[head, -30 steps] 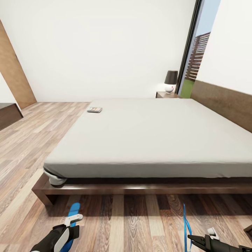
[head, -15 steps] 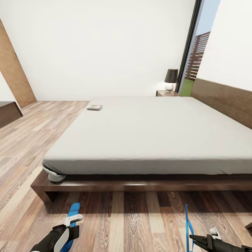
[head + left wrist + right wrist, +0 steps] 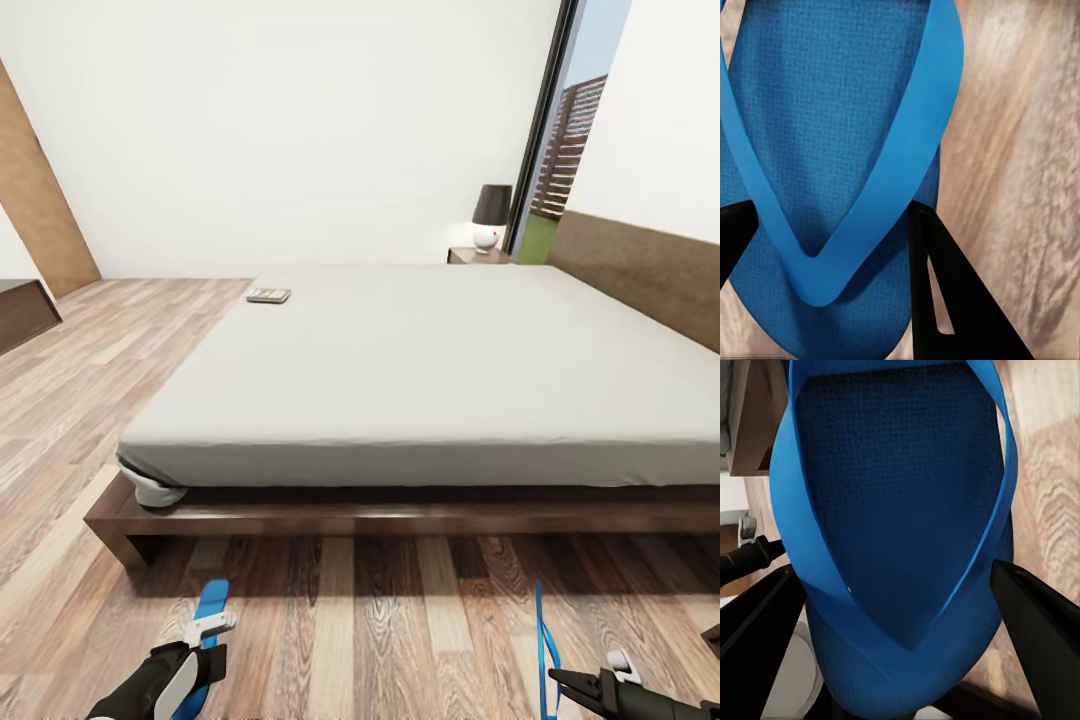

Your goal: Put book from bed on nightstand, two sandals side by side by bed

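Left gripper [image 3: 205,640] is holding a blue sandal [image 3: 207,625] low over the plank floor [image 3: 350,620], just in front of the bed frame; in the left wrist view its fingers [image 3: 945,292] are sitting on either side of the sandal [image 3: 832,150] at the strap, clamped on it. Right gripper [image 3: 560,685] is gripping the second sandal [image 3: 541,650] edge-on, fingers [image 3: 1039,622] closed around the sole [image 3: 900,510]. The two sandals are hanging well apart. Book [image 3: 268,295] is lying on the bed [image 3: 420,370] near its far left corner. Nightstand [image 3: 478,256] with a lamp [image 3: 489,215] is sitting beyond the bed by the window [image 3: 560,140].
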### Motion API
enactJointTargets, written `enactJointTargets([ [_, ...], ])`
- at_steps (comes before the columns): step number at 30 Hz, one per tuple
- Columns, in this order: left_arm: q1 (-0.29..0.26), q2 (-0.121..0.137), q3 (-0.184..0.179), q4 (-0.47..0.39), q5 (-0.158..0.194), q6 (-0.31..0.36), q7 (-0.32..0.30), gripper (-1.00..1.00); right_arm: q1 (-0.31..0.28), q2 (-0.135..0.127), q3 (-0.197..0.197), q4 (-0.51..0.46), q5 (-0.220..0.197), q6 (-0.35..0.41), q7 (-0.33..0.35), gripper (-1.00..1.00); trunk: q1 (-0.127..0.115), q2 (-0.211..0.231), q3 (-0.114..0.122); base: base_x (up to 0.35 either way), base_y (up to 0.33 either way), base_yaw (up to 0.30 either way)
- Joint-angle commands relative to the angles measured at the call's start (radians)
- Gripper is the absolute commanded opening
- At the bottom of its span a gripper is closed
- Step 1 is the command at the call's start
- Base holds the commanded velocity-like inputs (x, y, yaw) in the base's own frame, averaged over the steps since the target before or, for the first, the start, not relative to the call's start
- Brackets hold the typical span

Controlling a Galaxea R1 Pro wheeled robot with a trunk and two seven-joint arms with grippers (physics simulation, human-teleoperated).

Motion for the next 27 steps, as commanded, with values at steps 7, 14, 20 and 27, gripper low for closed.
enactJointTargets([
  [7,0.000,0.000,-0.003,-0.002,0.010,0.004,0.006,-1.00,0.000,-0.013,0.001,0.001,-0.007,0.009,0.008,-1.00,0.003,-0.002,-0.028,0.000,0.000,0.000],
  [14,0.000,0.001,-0.003,-0.002,0.010,0.004,0.006,-1.00,0.000,-0.015,0.001,0.000,-0.007,0.009,0.009,-1.00,0.006,-0.004,-0.055,0.000,0.000,0.000],
  [20,0.000,0.001,-0.003,-0.002,0.010,0.004,0.006,-1.00,0.000,-0.016,0.001,0.001,-0.007,0.009,0.009,-1.00,0.009,-0.005,-0.078,0.000,0.000,0.000],
  [27,0.000,0.001,-0.002,-0.002,0.010,0.002,0.005,-1.00,0.000,-0.015,0.001,0.001,-0.007,0.009,0.009,-1.00,0.012,-0.007,-0.105,0.000,0.000,0.000],
])
